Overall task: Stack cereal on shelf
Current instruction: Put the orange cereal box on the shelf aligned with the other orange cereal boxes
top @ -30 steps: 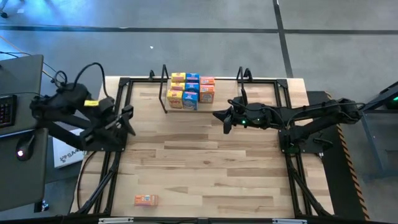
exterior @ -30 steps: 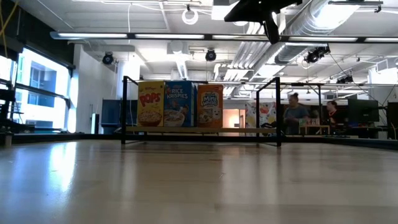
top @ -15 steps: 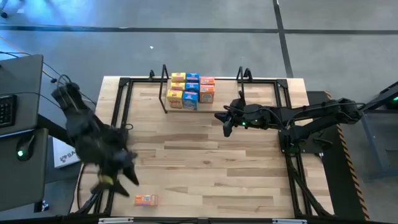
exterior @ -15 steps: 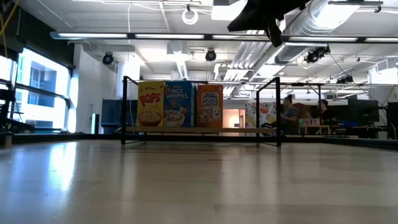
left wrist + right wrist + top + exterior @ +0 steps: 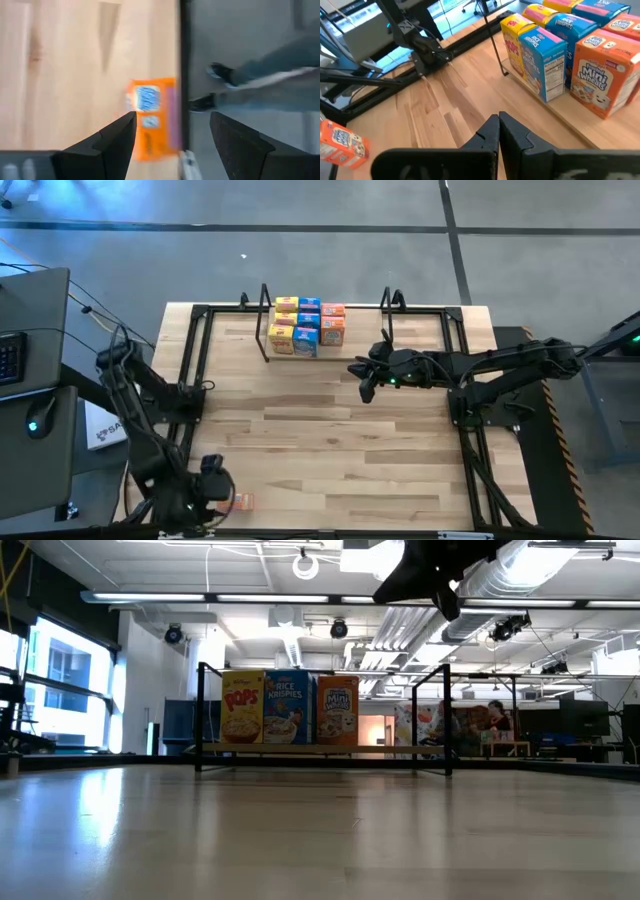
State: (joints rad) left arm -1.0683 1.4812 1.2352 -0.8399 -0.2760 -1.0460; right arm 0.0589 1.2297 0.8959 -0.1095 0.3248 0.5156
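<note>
Several yellow, blue and orange cereal boxes (image 5: pixel 305 325) stand on the board of the black rod shelf (image 5: pixel 265 320) at the table's far side. They also show in the low view (image 5: pixel 290 708) and the right wrist view (image 5: pixel 555 50). One orange box (image 5: pixel 238 502) lies flat near the table's near left corner. My left gripper (image 5: pixel 212 485) hovers over it, open. In the left wrist view the box (image 5: pixel 152 117) shows past the spread fingers of my left gripper (image 5: pixel 172 132). My right gripper (image 5: pixel 366 388) is shut and empty, raised in front of the shelf's right part.
Black table-edge frames (image 5: pixel 190 370) run along the left and right sides of the table. The wooden tabletop (image 5: pixel 330 440) lies between them. The shelf's right third (image 5: pixel 365 330) holds no boxes. People stand in the room behind (image 5: pixel 480 725).
My left arm has swung from the middle of the table's left edge toward the near edge and come down over the lone orange box. The box has stayed where it was.
</note>
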